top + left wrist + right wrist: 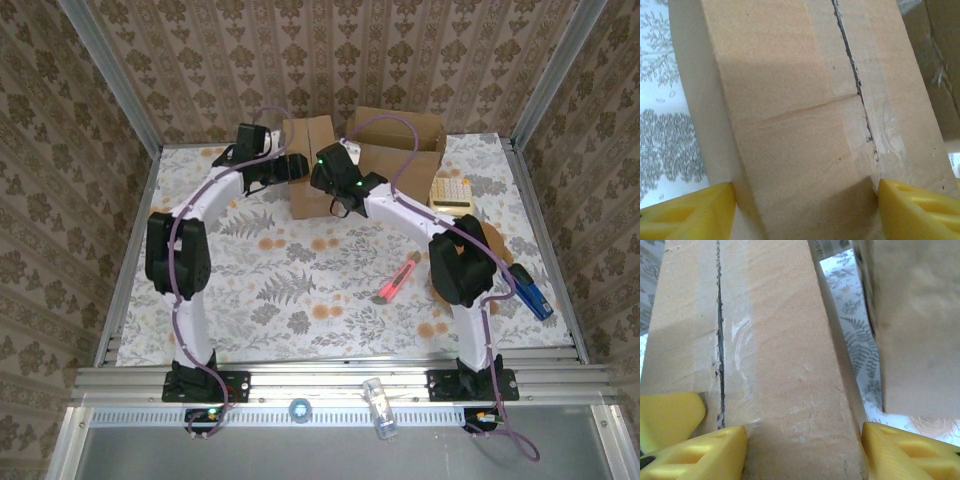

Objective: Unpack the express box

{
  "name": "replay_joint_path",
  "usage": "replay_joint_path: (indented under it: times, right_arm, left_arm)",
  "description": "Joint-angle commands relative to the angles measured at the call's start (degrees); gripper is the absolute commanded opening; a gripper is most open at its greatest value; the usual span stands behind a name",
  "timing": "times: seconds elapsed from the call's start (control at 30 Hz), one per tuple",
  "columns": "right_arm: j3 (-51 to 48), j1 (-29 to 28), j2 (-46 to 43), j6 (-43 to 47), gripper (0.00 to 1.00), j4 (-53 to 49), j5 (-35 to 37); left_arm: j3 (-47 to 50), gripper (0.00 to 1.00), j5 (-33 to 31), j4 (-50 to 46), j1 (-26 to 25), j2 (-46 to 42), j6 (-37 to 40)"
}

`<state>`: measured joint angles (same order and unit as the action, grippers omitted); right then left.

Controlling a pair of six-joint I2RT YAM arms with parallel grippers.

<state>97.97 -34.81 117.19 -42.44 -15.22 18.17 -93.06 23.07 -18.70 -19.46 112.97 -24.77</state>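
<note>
Top centre of the overhead view, we find the express box (309, 137) on the floral table (300, 300), both arms reaching in on it. The left gripper (805, 186) is clamped on the box, with one yellow finger at the left edge and the other over the top by the taped seam, low in its wrist view. The right gripper (802, 432) straddles the box too, one finger by the tape (737, 340). Whether it is squeezing or only resting, we cannot tell. A second carton (405, 140) sits just right.
</note>
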Motion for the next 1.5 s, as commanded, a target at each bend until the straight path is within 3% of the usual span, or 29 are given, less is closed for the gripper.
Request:
replay_joint_path:
  times: [0.0,0.17,0.47,0.77,1.1,1.47]
  right_arm:
    - [-4.5,-1.6,-2.8,-1.6,0.62,1.4,-2.8]
    - [-10.4,-2.1,-7.5,-1.4,0.62,2.5,-4.6]
    - [-21.0,-4.9,-17.3,-0.4,0.62,2.4,-5.0]
    - [-30.1,-7.8,-26.3,-1.9,0.64,2.6,-5.7]
    - [-34.6,-11.8,-31.6,-3.8,0.64,0.9,-4.4]
    - [-38.8,-14.3,-37.0,-5.6,0.68,-0.6,-1.3]
  left_arm:
    - [5.7,0.72,4.9,-2.5,-4.7,-4.2,-1.6]
    - [15.5,0.72,3.0,2.1,-6.3,-11.2,-6.3]
    - [27.3,0.73,-5.5,2.1,-16.0,-24.7,-10.4]
    - [35.0,0.74,-11.6,2.6,-24.6,-31.2,-15.6]
    - [38.9,0.75,-17.9,2.2,-33.9,-36.5,-20.9]
    - [40.0,0.78,-21.3,0.7,-37.6,-38.9,-23.1]
